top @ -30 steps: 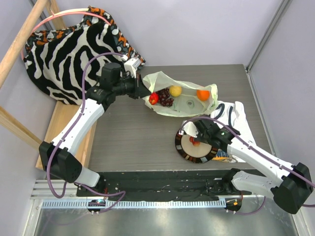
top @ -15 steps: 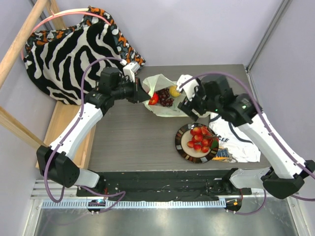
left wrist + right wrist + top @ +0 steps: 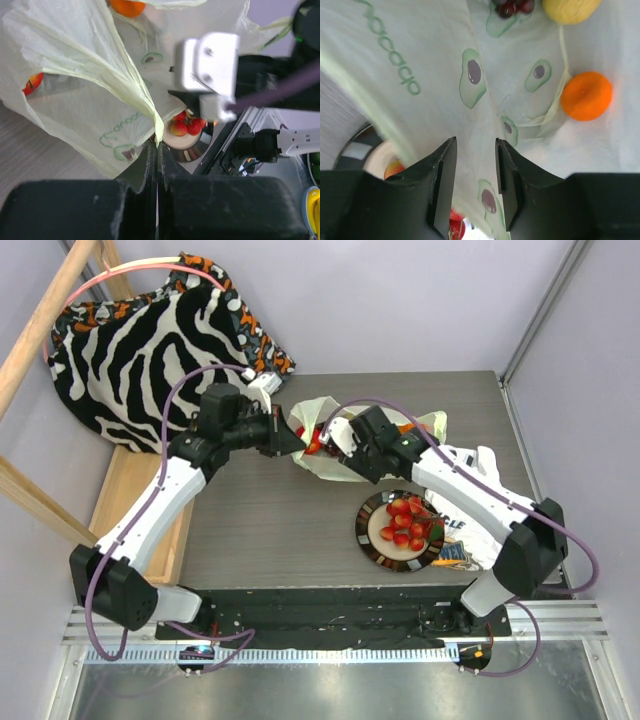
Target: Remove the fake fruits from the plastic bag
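The pale green plastic bag [image 3: 425,430] lies at the table's back middle. My left gripper [image 3: 292,440] is shut on its left edge [image 3: 156,131] and holds that edge up. My right gripper [image 3: 340,448] reaches into the bag's mouth, jaws open over the avocado-printed film [image 3: 475,145] with nothing between them. Inside the bag in the right wrist view lie an orange [image 3: 586,96], a yellow lemon-like fruit [image 3: 570,7] and dark grapes [image 3: 512,6]. A red fruit [image 3: 314,443] shows by the left gripper. Several red cherries [image 3: 408,522] lie on the round plate [image 3: 366,540].
A white printed tote bag [image 3: 485,475] lies right of the plate, partly under it. A zebra-striped cloth [image 3: 150,340] is heaped at the back left on a wooden frame [image 3: 125,485]. Grey walls close in the back and right.
My right arm left the plate, rose over the bag and came down into its mouth with the jaws now apart. The cherries on the plate are uncovered. My left gripper kept its hold.
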`<state>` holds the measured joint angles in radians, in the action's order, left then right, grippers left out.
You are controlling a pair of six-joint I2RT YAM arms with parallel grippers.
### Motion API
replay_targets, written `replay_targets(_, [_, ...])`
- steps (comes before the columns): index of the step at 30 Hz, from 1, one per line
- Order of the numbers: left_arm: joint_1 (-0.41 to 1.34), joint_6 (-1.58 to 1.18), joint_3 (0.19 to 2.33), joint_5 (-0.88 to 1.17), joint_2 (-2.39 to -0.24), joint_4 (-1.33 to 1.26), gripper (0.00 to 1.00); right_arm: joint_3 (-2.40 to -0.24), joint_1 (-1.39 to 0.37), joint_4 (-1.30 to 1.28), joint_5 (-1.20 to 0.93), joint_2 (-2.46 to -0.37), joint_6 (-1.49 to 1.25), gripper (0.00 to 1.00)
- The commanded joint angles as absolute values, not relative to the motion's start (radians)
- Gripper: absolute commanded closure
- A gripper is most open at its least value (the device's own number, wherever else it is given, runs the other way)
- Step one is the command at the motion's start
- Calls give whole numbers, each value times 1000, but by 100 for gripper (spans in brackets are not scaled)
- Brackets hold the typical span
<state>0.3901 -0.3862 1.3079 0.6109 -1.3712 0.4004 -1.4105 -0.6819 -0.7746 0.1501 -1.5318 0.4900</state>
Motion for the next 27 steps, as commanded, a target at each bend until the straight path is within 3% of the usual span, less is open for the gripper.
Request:
replay_targets(1, [385, -350, 1235, 650, -1238, 403, 100, -1375, -667, -683, 235, -1522, 439, 58])
replay_targets(7, [380, -324, 1145, 692, -1120, 449, 100, -1336, -629, -689, 233, -1538, 454, 61])
replay_targets(13, [380, -324, 1111, 670, -1161, 431, 100, -1500, -466, -663, 229, -1759, 437, 64])
replay_targets(17, [380, -325, 1109, 629, -1190, 428, 100, -1646, -449, -709, 60, -1824, 381, 62])
replay_targets(18, [379, -325, 1106, 614, -1192, 428, 100, -1667, -454, -724, -87, -1827, 362, 59])
replay_targets(21, [380, -351, 1101, 486, -1189, 443, 100, -1698, -514, -733, -207, -1836, 311, 50])
replay_targets(27, [374, -394, 1100, 385, -1177, 476, 100, -1759, -612, -716, -275, -1927, 258, 35])
